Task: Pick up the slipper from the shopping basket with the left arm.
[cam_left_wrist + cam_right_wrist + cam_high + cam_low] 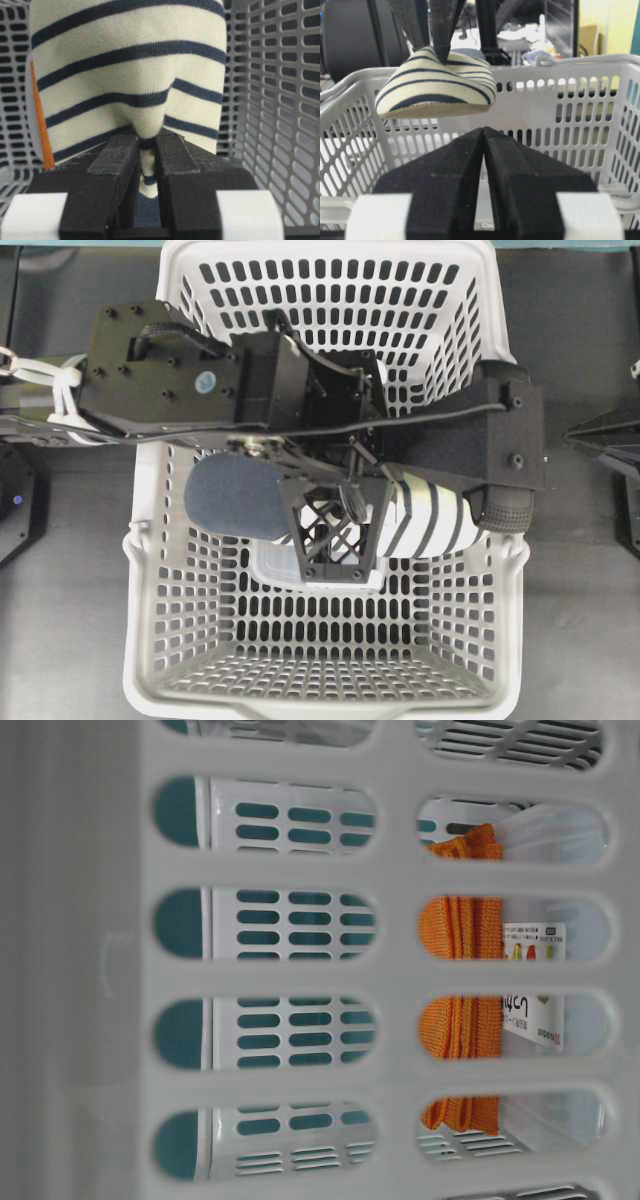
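Observation:
The slipper [235, 495] hangs over the middle of the shopping basket [330, 680], navy heel to the left and cream, navy-striped part [435, 522] to the right. My left gripper [146, 141] is shut on a pinched fold of its striped fabric, and the left arm [160, 370] reaches in from the left across the basket. In the right wrist view the slipper [435, 85] floats level with the basket rim [570, 67], with the dark fingers [440, 30] coming down onto its top. My right gripper [483, 131] is shut on nothing, outside the basket's right wall.
A folded orange cloth [462, 930] and a clear labelled packet [535, 982] lie inside the basket, seen through its slots. A pale packet [275, 565] shows on the basket floor under the slipper. Slotted walls [280, 100] stand close on the right of the left gripper.

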You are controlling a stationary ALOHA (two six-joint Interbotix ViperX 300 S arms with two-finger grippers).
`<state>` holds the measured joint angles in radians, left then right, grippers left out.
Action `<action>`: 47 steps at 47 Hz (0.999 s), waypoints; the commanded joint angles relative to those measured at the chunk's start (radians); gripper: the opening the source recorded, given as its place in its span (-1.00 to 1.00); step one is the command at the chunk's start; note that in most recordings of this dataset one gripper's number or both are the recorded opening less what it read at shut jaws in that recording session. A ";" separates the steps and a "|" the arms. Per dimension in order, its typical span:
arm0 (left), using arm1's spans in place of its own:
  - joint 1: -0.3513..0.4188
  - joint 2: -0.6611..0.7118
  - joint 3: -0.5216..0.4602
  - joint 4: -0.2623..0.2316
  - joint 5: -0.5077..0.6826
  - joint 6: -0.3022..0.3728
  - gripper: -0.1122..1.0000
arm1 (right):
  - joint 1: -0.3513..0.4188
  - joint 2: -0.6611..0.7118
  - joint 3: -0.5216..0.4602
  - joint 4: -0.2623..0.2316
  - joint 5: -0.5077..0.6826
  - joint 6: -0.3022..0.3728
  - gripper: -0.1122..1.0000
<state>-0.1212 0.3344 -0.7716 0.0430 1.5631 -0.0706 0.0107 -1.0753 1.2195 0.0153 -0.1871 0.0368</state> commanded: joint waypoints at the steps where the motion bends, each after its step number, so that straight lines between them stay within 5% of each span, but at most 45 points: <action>1: -0.003 -0.020 -0.009 0.003 -0.003 -0.003 -0.67 | 0.003 0.006 -0.008 0.003 -0.005 0.002 -0.80; 28: -0.006 -0.023 0.029 0.003 -0.005 -0.008 -0.67 | 0.003 0.006 -0.006 0.003 -0.005 0.002 -0.80; 47: 0.000 -0.060 0.146 0.003 -0.063 -0.015 -0.67 | 0.003 0.006 -0.006 0.003 -0.005 0.002 -0.80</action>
<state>-0.1197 0.3221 -0.6320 0.0430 1.5110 -0.0828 0.0123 -1.0753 1.2195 0.0153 -0.1871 0.0368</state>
